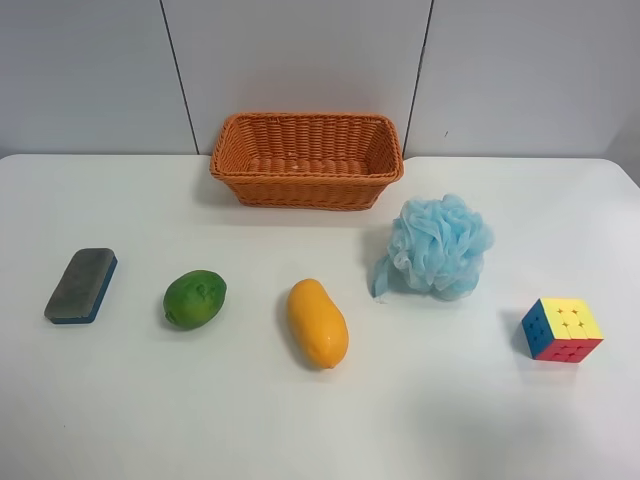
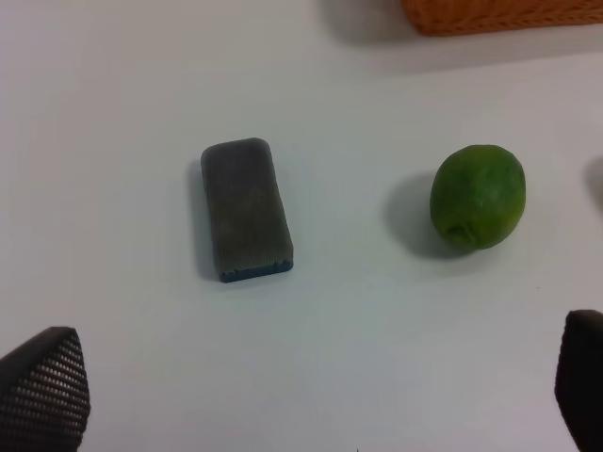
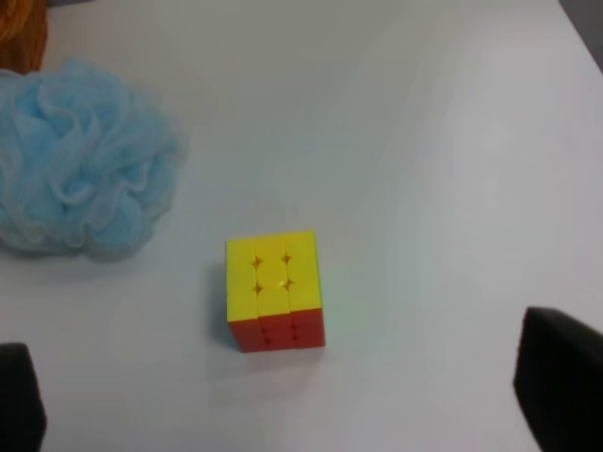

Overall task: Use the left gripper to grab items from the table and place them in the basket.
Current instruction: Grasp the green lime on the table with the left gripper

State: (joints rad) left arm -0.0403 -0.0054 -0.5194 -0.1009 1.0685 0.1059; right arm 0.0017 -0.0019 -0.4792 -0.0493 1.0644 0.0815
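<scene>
Basket (image 1: pixel 306 187) behind row of items (image 1: pixel 317 323)

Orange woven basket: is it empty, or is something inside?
Empty: the orange woven wicker basket shows only bare weave inside in the exterior high view, as far as its interior is visible.

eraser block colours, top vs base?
The eraser block has a grey top over a blue base, clearest in the left wrist view.
</scene>
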